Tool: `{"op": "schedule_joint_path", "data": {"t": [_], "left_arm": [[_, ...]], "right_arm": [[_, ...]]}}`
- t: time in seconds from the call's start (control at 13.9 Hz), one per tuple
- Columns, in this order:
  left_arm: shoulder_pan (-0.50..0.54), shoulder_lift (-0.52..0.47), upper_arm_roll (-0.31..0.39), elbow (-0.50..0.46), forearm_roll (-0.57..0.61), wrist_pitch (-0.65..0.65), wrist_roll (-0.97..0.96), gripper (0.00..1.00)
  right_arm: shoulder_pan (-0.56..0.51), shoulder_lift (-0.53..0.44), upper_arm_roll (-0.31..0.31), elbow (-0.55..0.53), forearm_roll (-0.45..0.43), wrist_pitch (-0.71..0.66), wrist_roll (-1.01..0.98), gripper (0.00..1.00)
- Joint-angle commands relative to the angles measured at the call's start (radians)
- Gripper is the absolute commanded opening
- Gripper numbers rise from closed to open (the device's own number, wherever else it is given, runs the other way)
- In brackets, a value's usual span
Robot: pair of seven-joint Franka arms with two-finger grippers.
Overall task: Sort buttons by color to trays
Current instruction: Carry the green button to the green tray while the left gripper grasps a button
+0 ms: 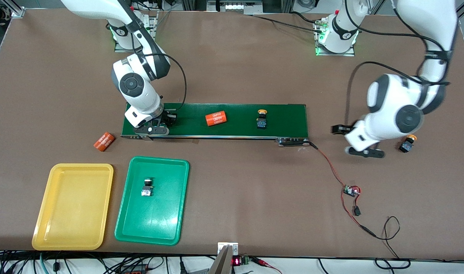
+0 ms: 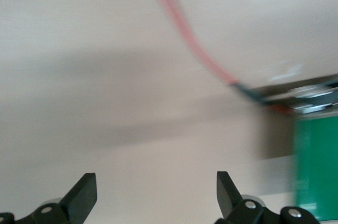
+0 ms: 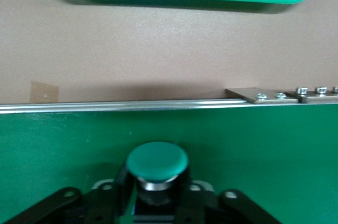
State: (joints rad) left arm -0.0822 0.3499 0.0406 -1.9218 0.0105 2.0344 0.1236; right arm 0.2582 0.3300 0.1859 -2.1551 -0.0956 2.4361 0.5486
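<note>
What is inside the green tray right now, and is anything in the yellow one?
The green tray holds one button, lying near its middle; its cap colour is hard to tell from above. The yellow tray shows only bare floor. Nothing covers either tray, so no part is hidden.

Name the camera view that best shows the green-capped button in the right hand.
The right wrist view: the green-capped button is at its bottom centre, clamped in the right hand on the belt. The front view hides it under the arm; the left wrist view misses it.

Button point(image 1: 147, 187) in tray point(image 1: 180, 198), another point(image 1: 261, 118) on belt point(image 1: 289, 121) (midway)
</note>
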Motion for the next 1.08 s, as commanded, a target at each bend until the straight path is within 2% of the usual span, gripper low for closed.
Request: {"op": "schedule_joint_path", "data": {"t": [0.0, 0.22, 0.36, 0.43, 0.72, 0.86, 1.0], "left_arm": [[-0.002, 0.020, 0.077, 0.000, 0.155, 0.042, 0.117, 1.00], [0.021, 0.056, 0.123, 0.000, 0.314, 0.149, 0.189, 1.00], [0.051, 0.086, 0.152, 0.000, 0.428, 0.232, 0.243, 1.00], [0.068, 0.101, 0.160, 0.001, 0.445, 0.259, 0.272, 1.00], [0.208, 0.161, 0.153, 0.003, 0.430, 0.375, 0.451, 1.00], [0.251, 0.162, 0.125, 0.003, 0.412, 0.397, 0.517, 1.00], [0.260, 0.162, 0.113, -0.002, 0.308, 0.385, 0.576, 1.00]], "right_arm": [[-0.022, -0.012, 0.006, -0.006, -0.013, 0.009, -0.002, 0.11], [-0.042, -0.023, 0.004, 0.078, -0.015, -0.002, -0.024, 0.09], [-0.053, 0.007, 0.001, 0.180, -0.010, -0.008, -0.087, 0.09], [-0.051, 0.045, -0.005, 0.243, -0.010, -0.011, -0.117, 0.06], [-0.034, 0.223, -0.052, 0.456, -0.013, -0.012, -0.134, 0.05], [-0.024, 0.305, -0.069, 0.542, -0.012, -0.006, -0.169, 0.05], [-0.022, 0.378, -0.082, 0.628, -0.009, -0.005, -0.193, 0.05]]}}
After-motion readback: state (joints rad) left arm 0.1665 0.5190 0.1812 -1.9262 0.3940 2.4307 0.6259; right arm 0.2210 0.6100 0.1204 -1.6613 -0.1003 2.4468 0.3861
